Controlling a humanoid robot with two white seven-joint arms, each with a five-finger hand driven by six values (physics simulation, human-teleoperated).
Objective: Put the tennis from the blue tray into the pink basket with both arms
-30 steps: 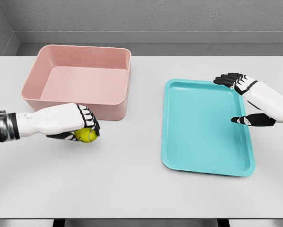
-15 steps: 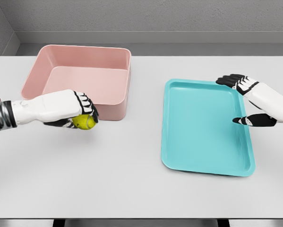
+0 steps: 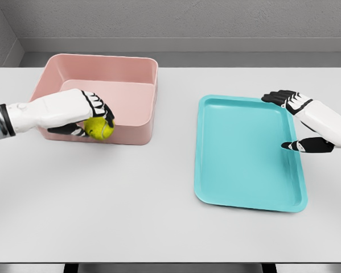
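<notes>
The left hand [image 3: 86,115] is clamped on the tennis ball [image 3: 98,128], held at the near wall of the pink basket [image 3: 130,68]. The ball is likely light, springy and felt-covered; grip around its middle. The right hand [image 3: 300,122], fingers apart, hovers over the right edge of the blue tray [image 3: 238,153].

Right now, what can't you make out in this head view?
- Tennis ball: its upper left side is hidden by the left hand.
- Pink basket: part of its near wall is hidden by that hand.
- Right hand: its arm is cut off by the right edge.
- Blue tray: part of its right side is hidden by the right hand.
</notes>
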